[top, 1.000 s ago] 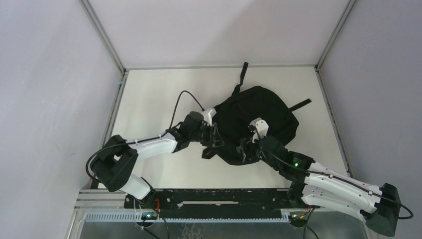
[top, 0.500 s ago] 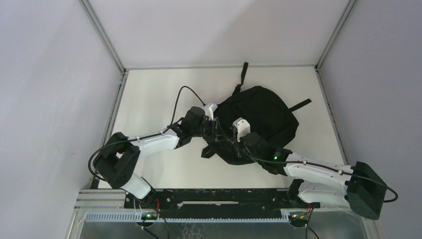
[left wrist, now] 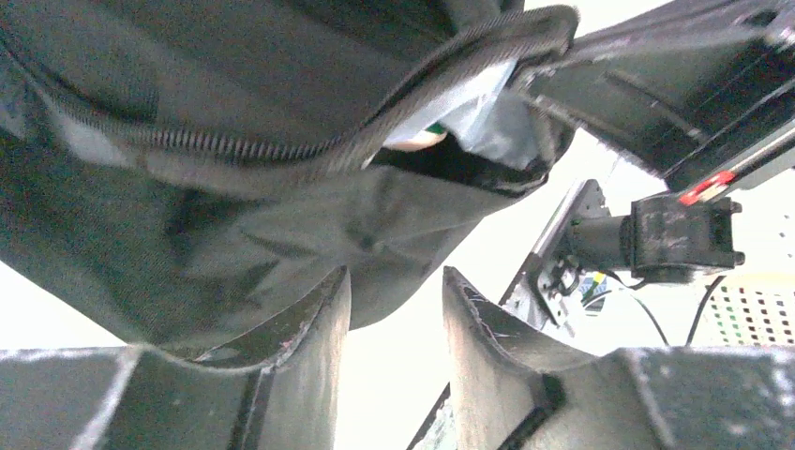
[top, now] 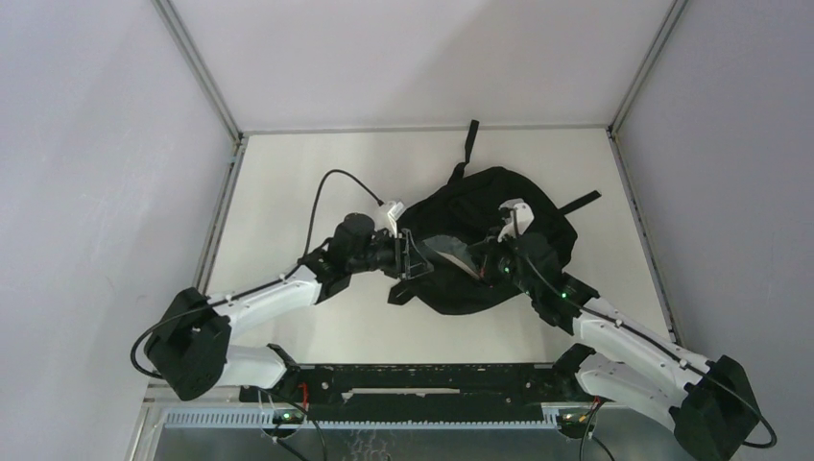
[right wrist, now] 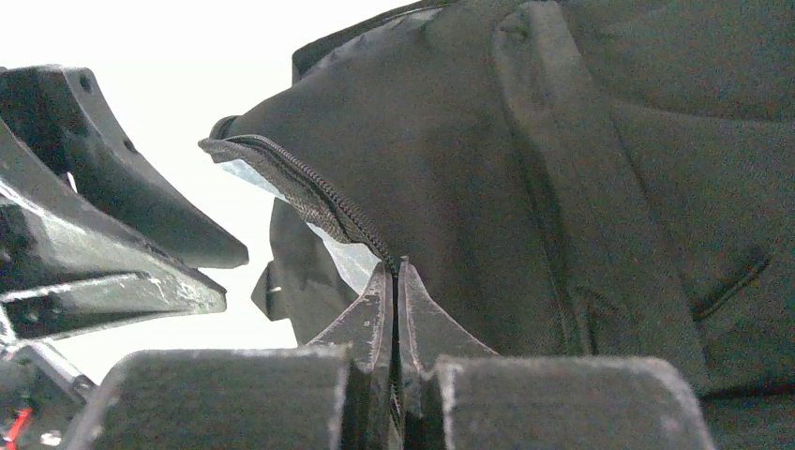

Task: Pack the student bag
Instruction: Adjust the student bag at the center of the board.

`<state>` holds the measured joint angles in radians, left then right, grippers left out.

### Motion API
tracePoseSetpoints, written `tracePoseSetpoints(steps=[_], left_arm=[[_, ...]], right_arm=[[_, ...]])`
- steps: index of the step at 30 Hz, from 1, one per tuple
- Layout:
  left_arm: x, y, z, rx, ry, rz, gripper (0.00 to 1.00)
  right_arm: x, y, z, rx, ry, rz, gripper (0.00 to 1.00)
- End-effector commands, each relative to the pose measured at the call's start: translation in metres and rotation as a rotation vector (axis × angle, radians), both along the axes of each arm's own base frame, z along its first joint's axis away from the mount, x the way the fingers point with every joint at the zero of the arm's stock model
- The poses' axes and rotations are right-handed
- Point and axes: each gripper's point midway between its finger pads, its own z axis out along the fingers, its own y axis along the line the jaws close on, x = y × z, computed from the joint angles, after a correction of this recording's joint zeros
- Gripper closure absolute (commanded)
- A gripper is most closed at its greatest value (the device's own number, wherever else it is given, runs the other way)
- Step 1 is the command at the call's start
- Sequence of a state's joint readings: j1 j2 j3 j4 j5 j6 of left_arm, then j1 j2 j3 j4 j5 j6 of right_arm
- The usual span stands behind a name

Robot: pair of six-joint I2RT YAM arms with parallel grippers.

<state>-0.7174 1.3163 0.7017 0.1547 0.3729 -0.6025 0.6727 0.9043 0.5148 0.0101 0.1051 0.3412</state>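
At student bag (top: 480,187) mouth: left tool (left wrist: 394,309) spread; right tool (right wrist: 394,281) pressed together against zipper (right wrist: 319,202).

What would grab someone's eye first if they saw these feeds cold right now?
The floppy black student bag dominates the middle of the table, its zipper parted so the mouth gapes. Both claws meet at that mouth. The right claw is shut with its tips at the zipper, while the left claw stands open right by the bag's fabric.
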Motion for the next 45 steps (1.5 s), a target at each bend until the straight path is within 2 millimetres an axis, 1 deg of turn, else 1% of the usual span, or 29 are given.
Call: tracePoseSetpoints(steps=[1, 3, 7, 11, 13, 15, 16, 17, 18, 22, 25, 31, 34, 37, 39, 41, 43, 44, 45], left_arm=[[-0.011, 0.005, -0.005, 0.028, -0.085, -0.061, 0.54], [-0.013, 0.004, -0.01, 0.051, -0.092, -0.08, 0.54], [-0.006, 0.001, -0.023, 0.109, -0.115, -0.073, 0.53], [0.012, -0.001, -0.036, 0.208, -0.186, -0.035, 0.53], [0.02, -0.003, -0.036, 0.245, -0.235, -0.034, 0.51], [0.031, -0.001, -0.038, 0.305, -0.296, -0.013, 0.48], [0.036, 0.001, -0.04, 0.338, -0.312, 0.006, 0.36], [0.043, 0.004, -0.041, 0.37, -0.326, 0.033, 0.3], [0.045, 0.003, -0.042, 0.384, -0.33, 0.03, 0.29], [0.052, -0.004, -0.043, 0.412, -0.334, 0.009, 0.29], [0.056, -0.013, -0.055, 0.436, -0.325, -0.026, 0.29], [0.046, -0.031, -0.073, 0.439, -0.298, -0.151, 0.31], [0.042, -0.034, -0.081, 0.44, -0.276, -0.182, 0.37], [0.039, -0.034, -0.087, 0.448, -0.255, -0.199, 0.48], [0.038, -0.032, -0.09, 0.458, -0.245, -0.198, 0.6], [0.038, -0.032, -0.09, 0.457, -0.244, -0.2, 0.74], [0.035, -0.033, -0.09, 0.451, -0.237, -0.212, 0.93], [0.034, -0.033, -0.09, 0.45, -0.232, -0.213, 0.99], [0.034, -0.033, -0.089, 0.448, -0.23, -0.212, 1.0]], right_arm=[[0.006, 0.005, 0.031, 0.198, -0.018, -0.036, 1.0], [0.007, 0.001, 0.031, 0.229, -0.008, -0.054, 1.0], [0.007, 0.002, 0.028, 0.239, 0.008, -0.054, 1.0], [0.006, 0.004, 0.022, 0.24, 0.032, -0.055, 1.0], [0.005, 0.004, 0.022, 0.245, 0.035, -0.055, 1.0], [0.005, 0.003, 0.022, 0.246, 0.035, -0.054, 1.0], [0.005, 0.003, 0.022, 0.247, 0.036, -0.055, 1.0], [0.005, 0.004, 0.022, 0.248, 0.037, -0.055, 1.0], [0.005, 0.003, 0.022, 0.249, 0.038, -0.056, 1.0], [0.005, 0.004, 0.02, 0.253, 0.045, -0.057, 1.0], [0.005, 0.006, 0.02, 0.255, 0.049, -0.054, 1.0], [0.005, 0.007, 0.017, 0.259, 0.061, -0.052, 1.0], [0.005, 0.007, 0.016, 0.258, 0.066, -0.059, 1.0], [0.006, 0.006, 0.015, 0.256, 0.069, -0.066, 1.0], [0.006, 0.006, 0.014, 0.255, 0.071, -0.068, 1.0], [0.006, 0.006, 0.013, 0.256, 0.074, -0.068, 1.0], [0.006, 0.006, 0.012, 0.258, 0.078, -0.071, 1.0], [0.006, 0.006, 0.011, 0.259, 0.08, -0.072, 1.0], [0.005, 0.006, 0.011, 0.259, 0.08, -0.073, 1.0]])
